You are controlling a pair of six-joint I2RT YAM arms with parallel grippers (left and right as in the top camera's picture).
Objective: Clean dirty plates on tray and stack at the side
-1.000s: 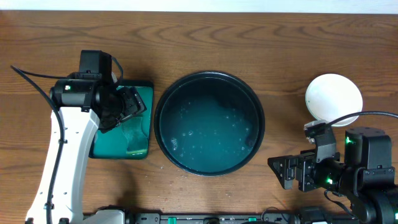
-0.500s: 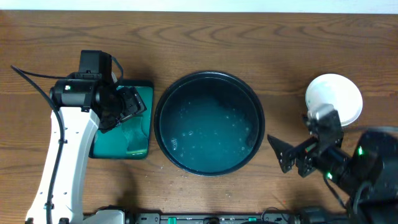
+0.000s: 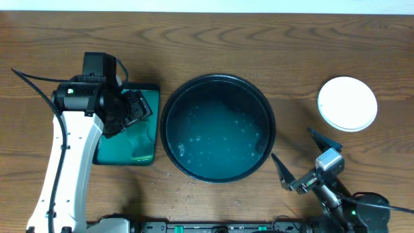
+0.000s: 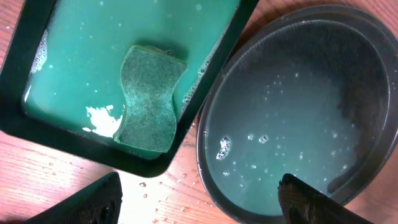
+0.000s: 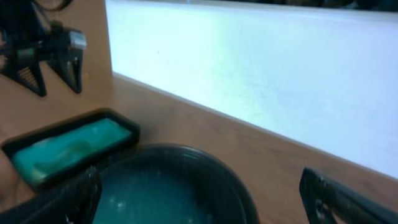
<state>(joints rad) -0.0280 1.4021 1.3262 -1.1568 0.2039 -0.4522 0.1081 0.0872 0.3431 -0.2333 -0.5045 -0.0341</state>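
Trouble would come if the wide-open, empty right gripper (image 3: 294, 147) swings far into the plates (image 3: 347, 103), or the open, empty left gripper (image 3: 132, 111) clips the water-filled tray (image 3: 163, 126).

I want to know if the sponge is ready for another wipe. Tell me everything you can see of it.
The sponge is green, with a waisted hourglass outline and a rough scouring face turned up. It lies flat and wet in the soapy teal water of the green rectangular tray, with white foam at its lower left corner and its lower end near the tray's black rim. The left gripper hangs open above it, not touching it.
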